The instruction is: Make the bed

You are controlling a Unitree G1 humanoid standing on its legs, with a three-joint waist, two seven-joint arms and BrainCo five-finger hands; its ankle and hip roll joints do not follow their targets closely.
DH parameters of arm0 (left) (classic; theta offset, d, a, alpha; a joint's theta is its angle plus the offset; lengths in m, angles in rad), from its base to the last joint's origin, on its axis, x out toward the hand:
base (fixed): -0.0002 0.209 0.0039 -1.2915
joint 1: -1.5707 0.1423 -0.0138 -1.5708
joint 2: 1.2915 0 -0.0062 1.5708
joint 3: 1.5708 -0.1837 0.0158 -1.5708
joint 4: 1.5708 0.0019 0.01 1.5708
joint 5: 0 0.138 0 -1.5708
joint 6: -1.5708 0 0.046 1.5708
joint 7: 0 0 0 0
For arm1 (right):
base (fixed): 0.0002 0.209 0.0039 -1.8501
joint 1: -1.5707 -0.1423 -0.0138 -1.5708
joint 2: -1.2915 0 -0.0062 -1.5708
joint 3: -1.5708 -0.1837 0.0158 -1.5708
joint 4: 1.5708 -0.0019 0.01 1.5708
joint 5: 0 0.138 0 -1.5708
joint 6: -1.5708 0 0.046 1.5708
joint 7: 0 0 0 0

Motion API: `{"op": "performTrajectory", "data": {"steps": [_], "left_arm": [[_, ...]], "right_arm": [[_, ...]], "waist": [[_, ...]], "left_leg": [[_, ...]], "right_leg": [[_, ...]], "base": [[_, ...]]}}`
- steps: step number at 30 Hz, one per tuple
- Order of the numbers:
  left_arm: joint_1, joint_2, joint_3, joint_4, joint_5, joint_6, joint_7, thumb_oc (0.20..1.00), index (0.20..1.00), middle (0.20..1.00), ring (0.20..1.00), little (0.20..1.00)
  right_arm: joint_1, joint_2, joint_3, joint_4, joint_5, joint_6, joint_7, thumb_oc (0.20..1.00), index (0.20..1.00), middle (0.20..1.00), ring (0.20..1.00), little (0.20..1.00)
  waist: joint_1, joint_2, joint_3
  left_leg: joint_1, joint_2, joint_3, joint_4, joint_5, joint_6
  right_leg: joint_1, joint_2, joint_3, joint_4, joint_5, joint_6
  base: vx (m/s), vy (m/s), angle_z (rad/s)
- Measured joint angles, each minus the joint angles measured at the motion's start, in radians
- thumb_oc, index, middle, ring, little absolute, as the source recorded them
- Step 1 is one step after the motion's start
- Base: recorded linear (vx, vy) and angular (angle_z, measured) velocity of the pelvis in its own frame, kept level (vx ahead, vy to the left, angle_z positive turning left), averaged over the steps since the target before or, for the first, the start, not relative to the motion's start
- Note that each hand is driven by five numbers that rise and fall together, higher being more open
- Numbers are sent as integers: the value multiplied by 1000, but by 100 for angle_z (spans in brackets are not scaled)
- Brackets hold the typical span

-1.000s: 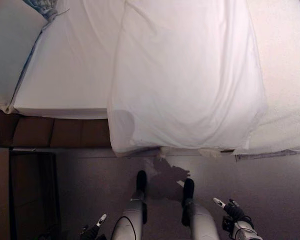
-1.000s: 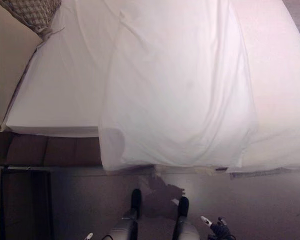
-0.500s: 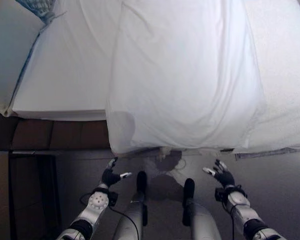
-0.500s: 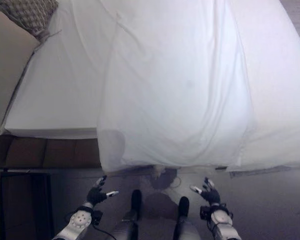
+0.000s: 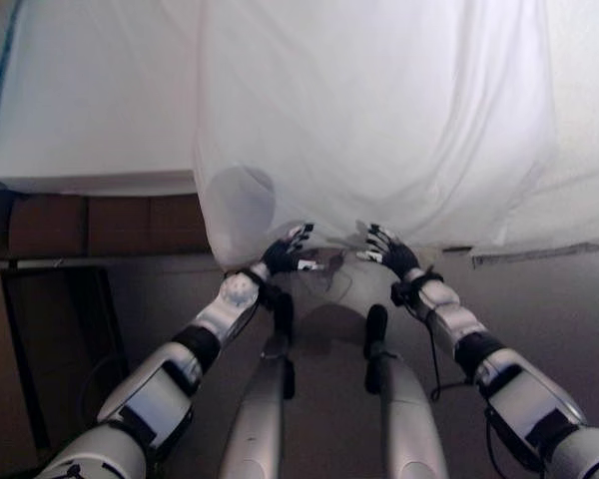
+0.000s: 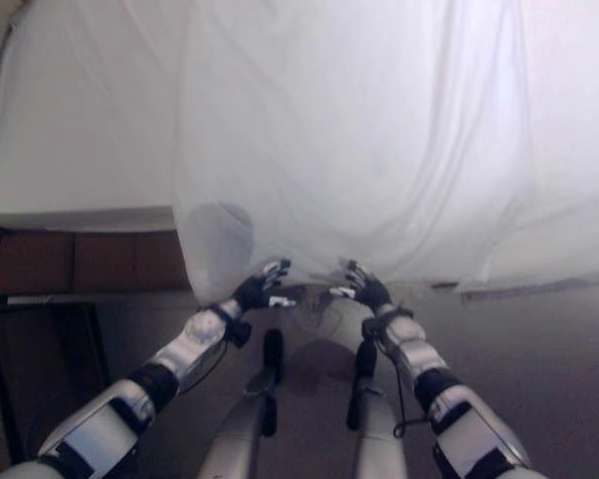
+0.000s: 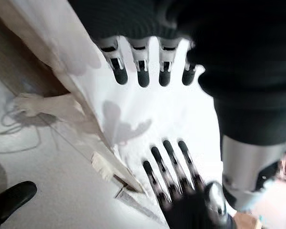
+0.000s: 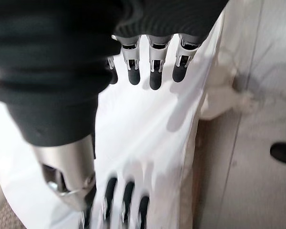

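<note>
Where it overhangs, smooth white sheet (image 5: pixel 379 130)

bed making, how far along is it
Early. Done: the white sheet already lies spread down the mattress, its lower edge hanging over the near side. In hand: the left hand and right hand are at that hanging edge, fingers straight, nothing gripped. Left: grasp the edge, pull the sheet flat and across the bare mattress on the robot's left.

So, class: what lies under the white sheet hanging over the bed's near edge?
Left of the sheet, the bare mattress shows, with a brown bed base below. Beneath the sheet itself, everything is covered.
</note>
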Motion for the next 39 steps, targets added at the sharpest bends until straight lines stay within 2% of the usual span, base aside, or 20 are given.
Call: {"op": "performTrajectory", "data": {"steps": [5, 11, 16, 20, 29, 35, 39], "left_arm": [[-69, -5, 6, 40, 0, 1, 20, 1000, 1000, 1000, 1000, 1000], [-217, 9, 19, 105, 45, 0, 142, 1000, 1000, 1000, 1000, 1000], [-320, 28, 55, 191, 102, -2, 264, 1000, 1000, 1000, 1000, 1000], [-364, 58, 58, 224, 115, 0, 286, 1000, 1000, 1000, 1000, 1000], [-379, 178, 106, 283, 135, 11, 331, 1000, 1000, 1000, 1000, 1000], [-348, 323, 155, 294, 160, 23, 342, 1000, 1000, 1000, 1000, 1000], [-308, 368, 236, 299, 161, 26, 367, 1000, 1000, 1000, 1000, 1000]], "right_arm": [[-88, -3, -1, 3, 76, 12, 6, 1000, 1000, 1000, 1000, 1000], [-267, -12, -6, 62, 89, 8, -42, 1000, 1000, 1000, 1000, 1000], [-423, -53, 14, 191, 35, -1, -139, 1000, 1000, 1000, 1000, 1000], [-468, -95, 18, 228, -27, -5, -185, 1000, 1000, 1000, 1000, 1000], [-491, -178, -16, 337, -89, -1, -253, 1000, 1000, 1000, 1000, 1000], [-481, -291, -65, 388, -153, 25, -301, 1000, 1000, 1000, 1000, 1000], [-465, -325, -129, 391, -170, 26, -331, 1000, 1000, 1000, 1000, 1000]], "waist": [[0, -6, 4], [-1, -9, 6], [-4, -18, 10], [-8, -26, 15], [-7, -27, 15], [-15, -28, 15], [-19, -28, 15]], "left_leg": [[-84, 3, 0, 92, -20, -6], [-229, 12, -1, 226, -47, -9], [-306, 16, 4, 280, -52, -10], [-329, 17, 5, 297, -54, -11], [-317, 15, 8, 282, -54, -3], [-231, 11, 15, 190, -27, 4], [-184, 10, 15, 103, 7, 1]], "right_leg": [[-86, -6, 12, 93, -19, -13], [-226, -2, 31, 201, -34, -30], [-306, 1, 53, 238, -24, -29], [-322, -1, 53, 245, -21, -34], [-306, -4, 47, 231, -17, -24], [-229, -8, 40, 168, -4, -17], [-193, -4, 27, 105, 17, -16]], "base": [[-27, 0, 3], [0, 7, -1], [7, 41, -8], [30, 9, -1], [12, -11, 1], [4, -7, 3], [6, -62, 0]]}}
